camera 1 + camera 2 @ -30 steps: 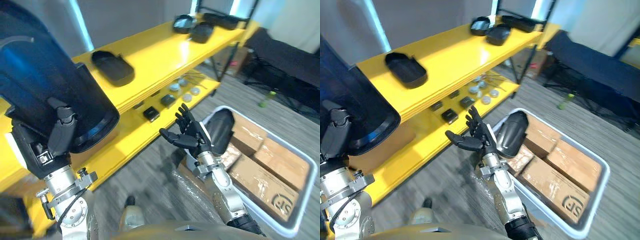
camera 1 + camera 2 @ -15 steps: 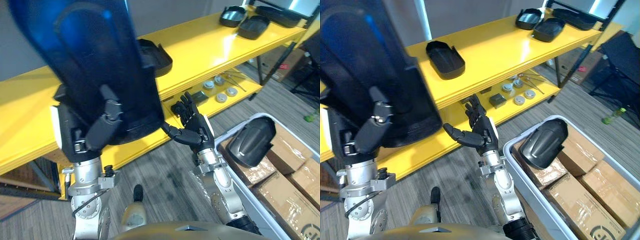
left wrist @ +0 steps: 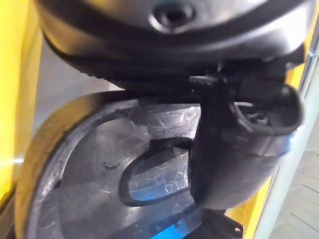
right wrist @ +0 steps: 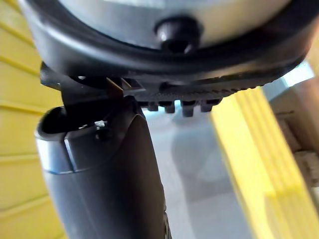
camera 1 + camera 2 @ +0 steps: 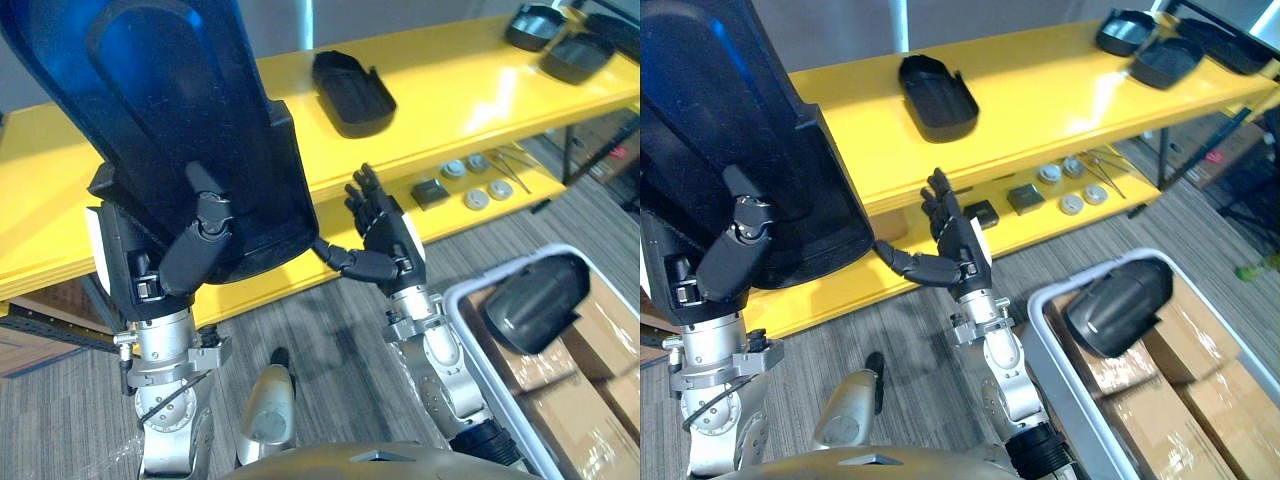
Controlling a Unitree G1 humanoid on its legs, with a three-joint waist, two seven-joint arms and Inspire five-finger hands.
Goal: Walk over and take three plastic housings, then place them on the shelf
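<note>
The left hand (image 5: 190, 250) pinches a big black plastic housing (image 5: 180, 110) by its lower edge — thumb bent over the inner face, the shell standing tall above the hand. The right hand (image 5: 385, 235) hangs just beside that edge, fingers spread, empty. Beyond both hands lies the yellow shelf (image 5: 460, 85). With such a low one-hand grip, I fear the housing may tip or slide out — or knock the shelf's front edge when lowered.

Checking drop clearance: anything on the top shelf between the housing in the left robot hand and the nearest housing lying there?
No. Both eye views show bare yellow shelf top between the held housing and the nearest housing.
</note>
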